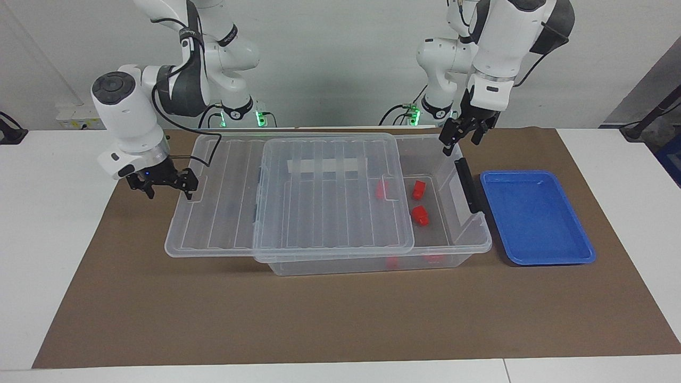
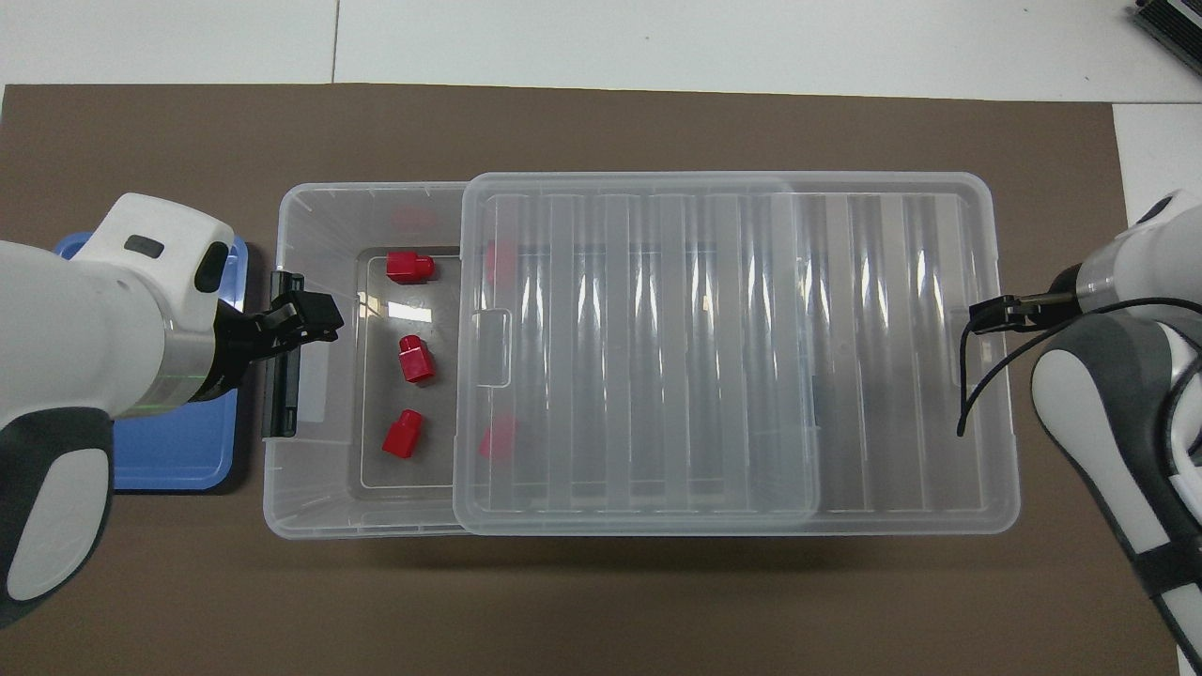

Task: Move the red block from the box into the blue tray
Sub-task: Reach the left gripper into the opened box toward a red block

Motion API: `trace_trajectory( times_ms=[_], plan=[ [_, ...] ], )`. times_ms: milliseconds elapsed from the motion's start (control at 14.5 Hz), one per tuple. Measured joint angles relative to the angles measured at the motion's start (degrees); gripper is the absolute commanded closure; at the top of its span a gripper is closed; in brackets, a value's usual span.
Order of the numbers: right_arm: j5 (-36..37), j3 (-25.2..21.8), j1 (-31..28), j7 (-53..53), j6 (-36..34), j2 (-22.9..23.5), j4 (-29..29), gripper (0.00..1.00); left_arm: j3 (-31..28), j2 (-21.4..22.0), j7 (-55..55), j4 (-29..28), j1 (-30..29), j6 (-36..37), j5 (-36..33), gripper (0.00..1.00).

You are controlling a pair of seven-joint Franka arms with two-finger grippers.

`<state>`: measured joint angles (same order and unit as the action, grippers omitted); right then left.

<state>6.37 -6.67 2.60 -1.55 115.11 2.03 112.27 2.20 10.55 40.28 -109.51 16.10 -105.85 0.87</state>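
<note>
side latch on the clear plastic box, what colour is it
Black side latch, clearest in the facing view.

No readable text, label, brand, number or sign shows in either view. The whitish light reflection (image 1: 325, 167) on the lid of the box (image 1: 463, 250) carries no writing that can be made out, and the blue tray (image 1: 553, 258) and the red blocks are plain.
</note>
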Motion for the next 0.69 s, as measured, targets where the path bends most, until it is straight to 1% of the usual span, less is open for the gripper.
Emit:
trace_trajectory(
  times_ms=[138,275,481,688],
  plan=[
    [0.1,-0.1,-0.3,-0.1,-0.1,0.0,0.0,0.00,0.0,0.0,2.7,-0.1,0.2,-0.7,0.0,0.00],
    [0.2,-0.1,-0.6,-0.1,-0.2,0.0,0.0,0.00,0.0,0.0,5.6,-0.8,0.7,-3.1,0.1,0.00],
    [0.7,-0.1,-0.9,-0.1,-0.3,0.0,0.0,0.00,0.1,-0.2,7.0,-3.5,2.4,-6.7,0.1,0.00],
    [1.0,-0.1,-1.0,-0.1,-0.3,0.0,0.0,0.00,0.1,-2.0,7.4,-5.6,4.7,-9.3,0.0,0.00]
  ],
)
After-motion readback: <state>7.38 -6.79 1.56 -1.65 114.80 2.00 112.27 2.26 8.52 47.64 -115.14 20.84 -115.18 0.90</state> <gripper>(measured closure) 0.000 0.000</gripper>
